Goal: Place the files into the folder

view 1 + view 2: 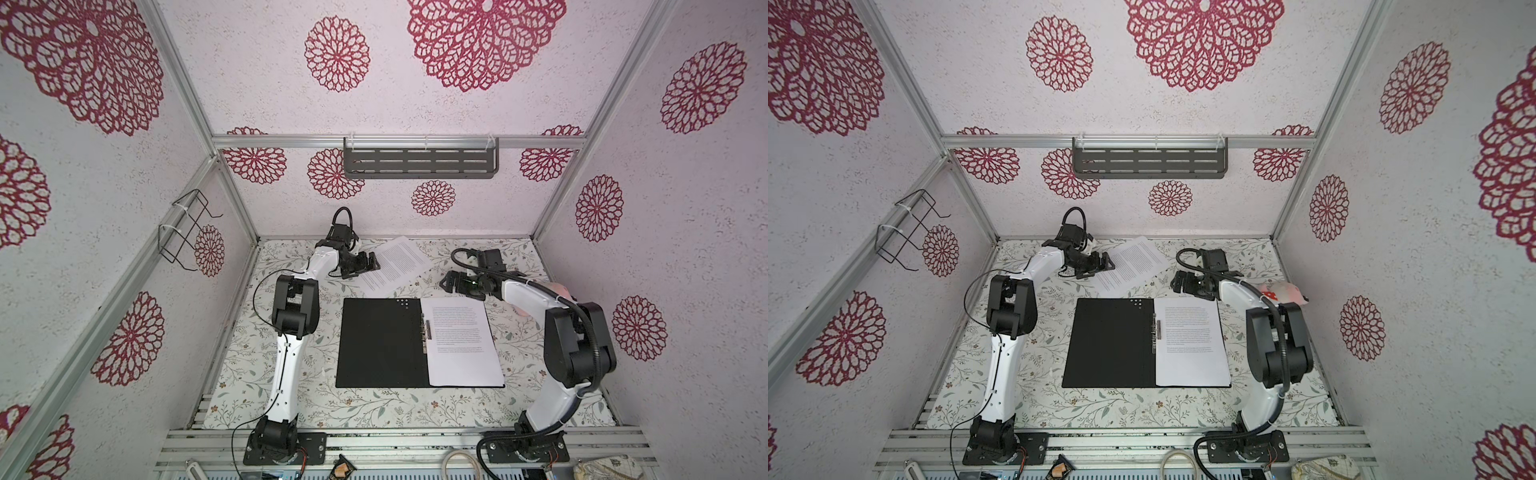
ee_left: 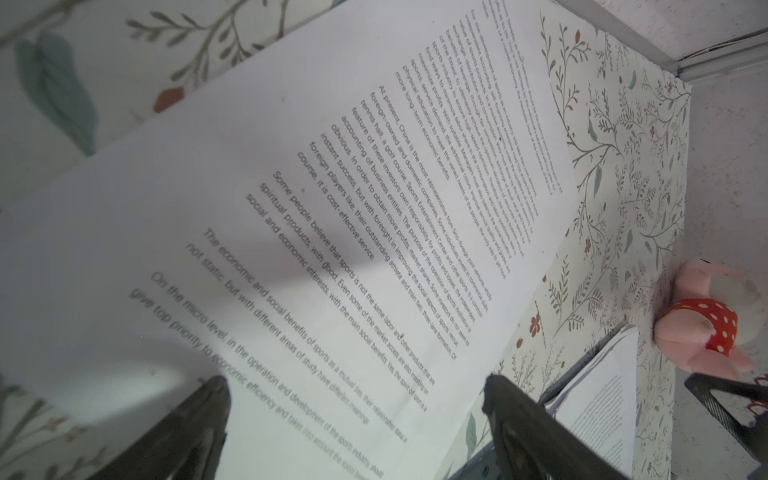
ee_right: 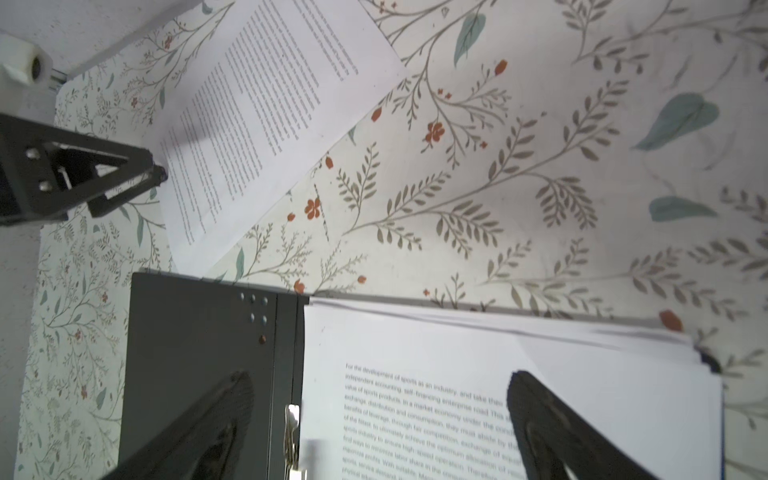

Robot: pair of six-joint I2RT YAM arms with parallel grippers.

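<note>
Folder (image 1: 380,343) open flat, spine front-back; loose sheet (image 1: 395,266) behind lies diagonal; left claw (image 1: 373,263), right claw (image 1: 445,284) wide.

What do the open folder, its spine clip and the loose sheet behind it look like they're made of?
The folder looks like stiff card or plastic, matte black inside: it lies flat, with small rivets. The spine clip looks metal, by its silvery glint. The loose sheet is thin matte white paper, printed with black text.
</note>
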